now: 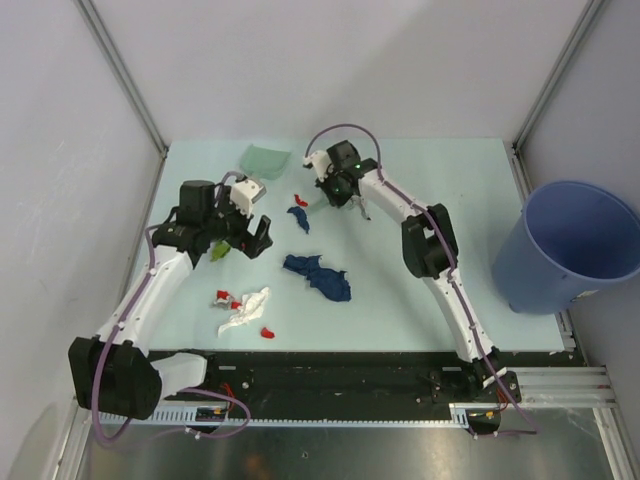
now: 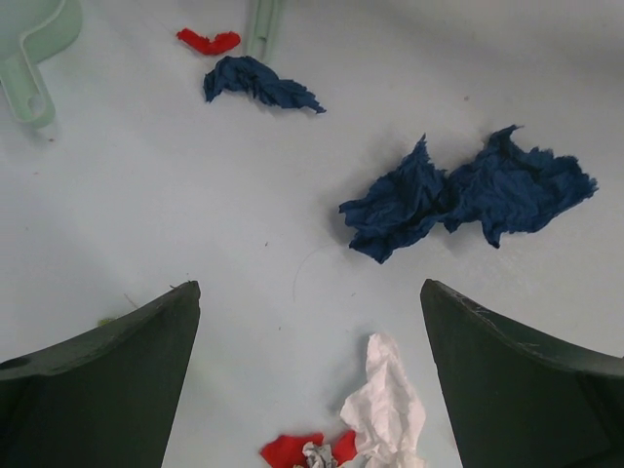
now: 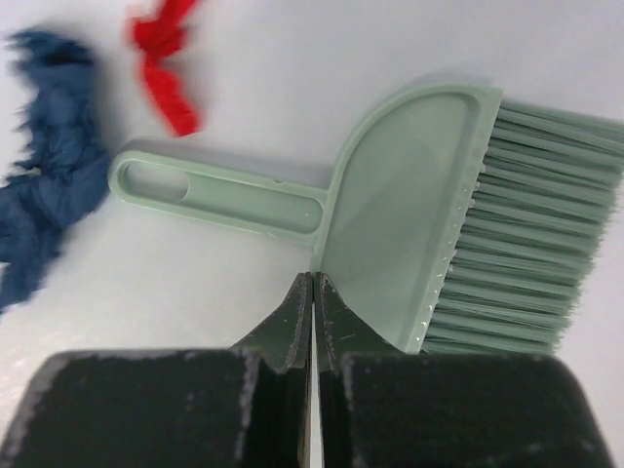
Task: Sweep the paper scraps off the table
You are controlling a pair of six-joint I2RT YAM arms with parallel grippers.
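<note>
Just ahead of the closed, empty right claw [image 3: 312,281] lies the brush [image 3: 409,214], and paper scraps [image 2: 468,195] dot the counter [image 2: 127,214] under the wide-open left claw [image 2: 310,288], so the right should open first, then take the handle [image 3: 224,190] squarely.

Finding: no text, label, brand, number or sign is legible in any view. Surfaces checked: the table [image 1: 450,170], the brush [image 3: 409,224] lying on it, and the blue bin [image 1: 527,280] beside the table's right edge. All show plain, unmarked faces except for a small, unreadable label low on the bin.
</note>
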